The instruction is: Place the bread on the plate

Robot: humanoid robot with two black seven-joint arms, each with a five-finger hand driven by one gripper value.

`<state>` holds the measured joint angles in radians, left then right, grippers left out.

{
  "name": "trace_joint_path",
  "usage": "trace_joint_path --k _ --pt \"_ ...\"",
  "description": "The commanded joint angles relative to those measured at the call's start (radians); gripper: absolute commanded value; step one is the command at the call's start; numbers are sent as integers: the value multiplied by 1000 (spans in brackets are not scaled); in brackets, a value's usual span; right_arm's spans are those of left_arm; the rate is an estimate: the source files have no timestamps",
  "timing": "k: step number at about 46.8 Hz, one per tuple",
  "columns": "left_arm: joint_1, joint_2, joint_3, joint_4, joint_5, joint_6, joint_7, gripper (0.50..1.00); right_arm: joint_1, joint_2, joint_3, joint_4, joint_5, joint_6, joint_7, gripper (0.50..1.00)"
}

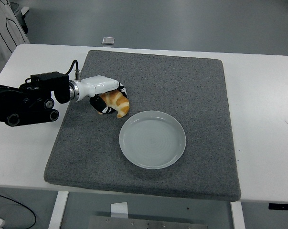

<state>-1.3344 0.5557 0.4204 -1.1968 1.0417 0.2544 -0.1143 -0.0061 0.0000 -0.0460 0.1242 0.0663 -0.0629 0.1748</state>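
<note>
the bread [117, 101] is clasped by the curled fingers of the left robot hand [107, 97] on the grey mat [182, 76], just up-left of the plate [152, 139], whose rim is unobstructed.

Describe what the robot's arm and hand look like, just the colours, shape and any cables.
Only the left arm shows. It is bulky and black, built of blocky housings with round joint caps. A thin black cable loops up near a silver wrist ring. Beyond that, the left hand has a glossy white shell on its back, and its fingers are black with small white marks.
</note>
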Motion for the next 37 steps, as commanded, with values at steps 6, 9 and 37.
trace_joint_path --k 6,9,37 --pt "-29 29 0 -7 -3 0 -19 500 1 0 0 0 0 0 0 932" --pt "-43 35 0 -9 -3 0 -28 500 0 0 0 0 0 0 0 932" --pt "-267 168 -41 -125 -23 -35 -36 500 0 0 0 0 0 0 0 932"
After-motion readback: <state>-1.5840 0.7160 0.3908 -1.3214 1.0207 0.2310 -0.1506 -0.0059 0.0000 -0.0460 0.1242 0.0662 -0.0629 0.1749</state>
